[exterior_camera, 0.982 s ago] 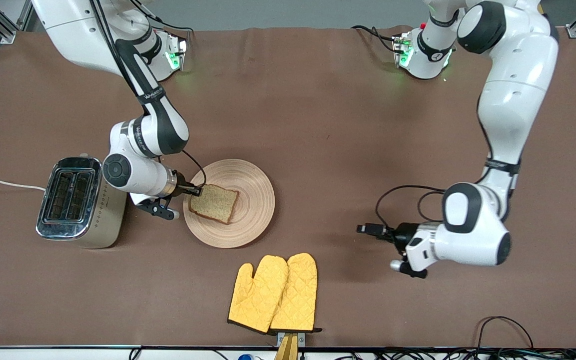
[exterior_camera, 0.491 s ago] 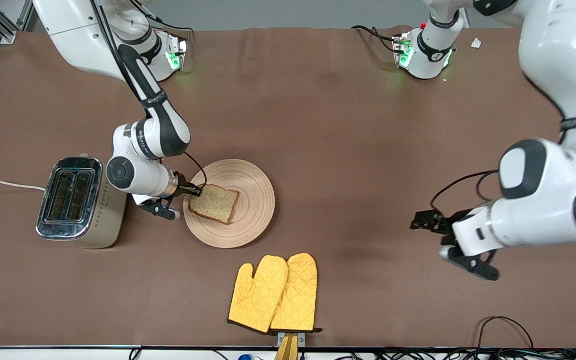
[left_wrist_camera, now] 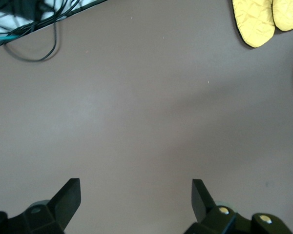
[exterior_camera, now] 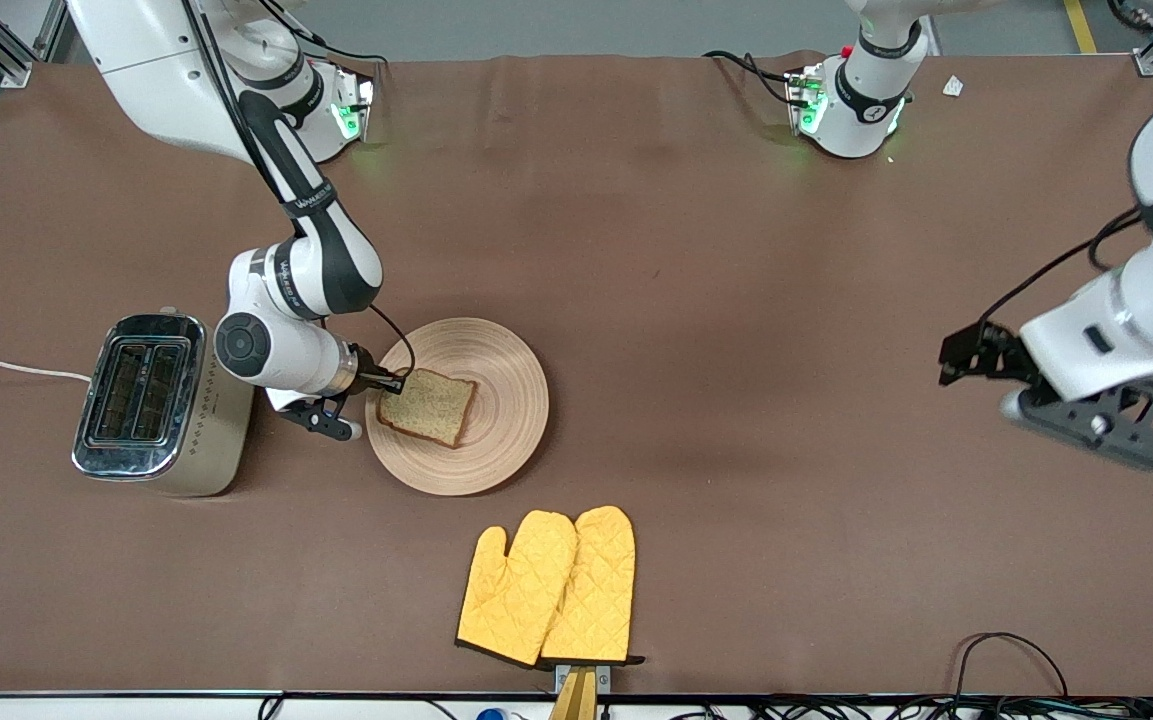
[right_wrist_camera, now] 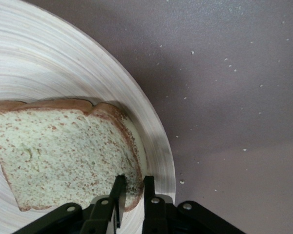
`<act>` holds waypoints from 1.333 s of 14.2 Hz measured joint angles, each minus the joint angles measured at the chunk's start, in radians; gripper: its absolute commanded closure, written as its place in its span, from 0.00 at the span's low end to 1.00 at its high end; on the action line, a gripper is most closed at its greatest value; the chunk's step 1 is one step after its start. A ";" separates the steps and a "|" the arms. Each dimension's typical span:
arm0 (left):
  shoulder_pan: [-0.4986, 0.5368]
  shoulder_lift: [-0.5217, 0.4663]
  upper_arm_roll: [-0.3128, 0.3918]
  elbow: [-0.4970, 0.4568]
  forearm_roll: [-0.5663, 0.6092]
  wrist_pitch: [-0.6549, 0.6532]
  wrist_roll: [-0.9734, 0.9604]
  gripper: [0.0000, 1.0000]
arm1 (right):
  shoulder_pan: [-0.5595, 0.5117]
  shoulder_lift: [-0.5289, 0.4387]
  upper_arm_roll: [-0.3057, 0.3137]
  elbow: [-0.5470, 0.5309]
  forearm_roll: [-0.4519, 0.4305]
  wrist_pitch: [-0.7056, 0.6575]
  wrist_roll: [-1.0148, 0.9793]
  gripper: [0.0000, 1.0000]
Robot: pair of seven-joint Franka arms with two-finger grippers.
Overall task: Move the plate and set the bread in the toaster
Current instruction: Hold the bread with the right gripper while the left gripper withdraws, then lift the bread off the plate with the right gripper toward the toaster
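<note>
- Two yellow oven mitts lie side by side on the brown table, nearer the front camera than the plate; I see them also at the edge of the left wrist view.
- Cables trail along the table edge closest to the front camera, toward the left arm's end.
- On my screen nothing lies between the plate and the toaster except the right arm's own wrist.
- Right gripper sits at the plate's rim on the toaster side, its two fingers pinched on the crust edge of the bread, which lies flat on the plate; the wrist view shows the slice squeezed between the narrow black tips.
- Toaster stands toward the right arm's end of the table, just beside that arm's wrist, both slots up, its white cord running off the table's end.
- Left gripper hangs in the air over bare cloth toward the left arm's end, well apart from the plate; its fingers are spread wide and hold nothing.
</note>
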 measured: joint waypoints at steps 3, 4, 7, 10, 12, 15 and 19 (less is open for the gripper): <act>0.000 -0.080 0.000 -0.013 0.000 -0.078 -0.104 0.00 | 0.000 0.000 0.000 0.001 0.000 0.000 0.000 1.00; 0.000 -0.097 0.000 -0.018 0.000 -0.084 -0.138 0.00 | 0.000 0.000 0.000 0.002 0.000 -0.001 0.000 1.00; 0.000 -0.137 0.001 -0.040 0.000 -0.098 -0.272 0.00 | 0.000 0.000 -0.003 0.046 -0.009 -0.075 -0.001 1.00; 0.005 -0.187 0.003 -0.113 -0.013 -0.088 -0.343 0.00 | 0.000 -0.027 -0.011 0.154 -0.148 -0.216 0.005 0.99; 0.004 -0.234 0.003 -0.191 -0.028 -0.059 -0.395 0.00 | -0.003 -0.071 -0.019 0.224 -0.228 -0.320 0.035 1.00; -0.032 -0.306 0.040 -0.300 -0.035 -0.008 -0.428 0.00 | -0.011 -0.134 -0.035 0.344 -0.365 -0.513 0.040 1.00; -0.067 -0.399 0.113 -0.450 -0.068 0.105 -0.426 0.00 | -0.012 -0.194 -0.035 0.428 -0.608 -0.645 0.040 1.00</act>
